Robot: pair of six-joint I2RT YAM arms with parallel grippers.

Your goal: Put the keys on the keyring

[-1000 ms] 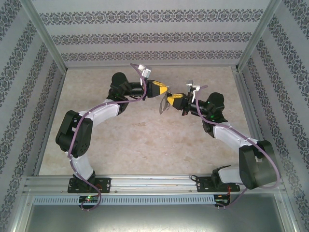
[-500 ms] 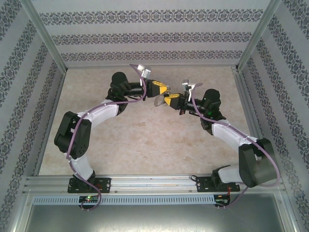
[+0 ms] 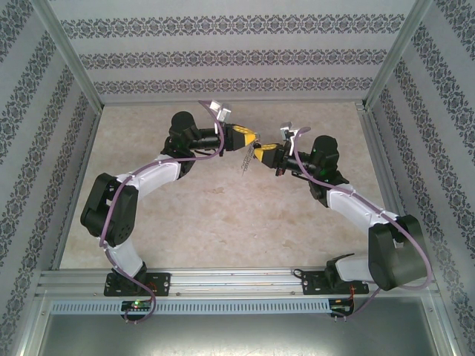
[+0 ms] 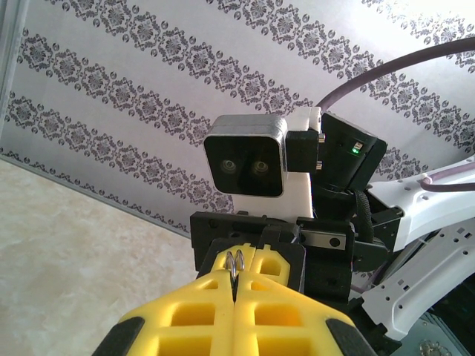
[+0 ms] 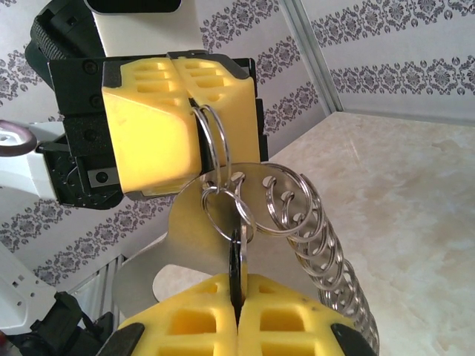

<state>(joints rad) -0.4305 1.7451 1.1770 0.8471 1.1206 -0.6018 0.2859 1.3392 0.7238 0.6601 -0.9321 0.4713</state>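
Note:
My left gripper [image 3: 250, 138] and right gripper [image 3: 258, 152] meet tip to tip above the middle of the table, with the silver keyring [image 3: 243, 159] hanging between them. The keyring is a flat metal plate [image 5: 182, 230] with a row of several split rings [image 5: 326, 256] along one edge. The left gripper [image 4: 236, 276] is shut on one thin wire ring [image 4: 236, 261] at the plate's top. The right gripper [image 5: 237, 288] is shut on the black head of the key [image 5: 235, 261]. A small ring [image 5: 223, 211] on the key lies against the plate; the key's blade is hidden.
The beige stone-patterned table [image 3: 223, 215] lies well below both grippers. Patterned walls [image 3: 223, 59] and metal frame posts [image 3: 70, 59] enclose it on three sides. The right wrist's camera housing [image 4: 249, 157] faces the left gripper at close range.
The right gripper has hardly moved, still close to the left gripper's tips. The hanging keyring has turned more edge-on in the top view. The left arm has hardly shifted.

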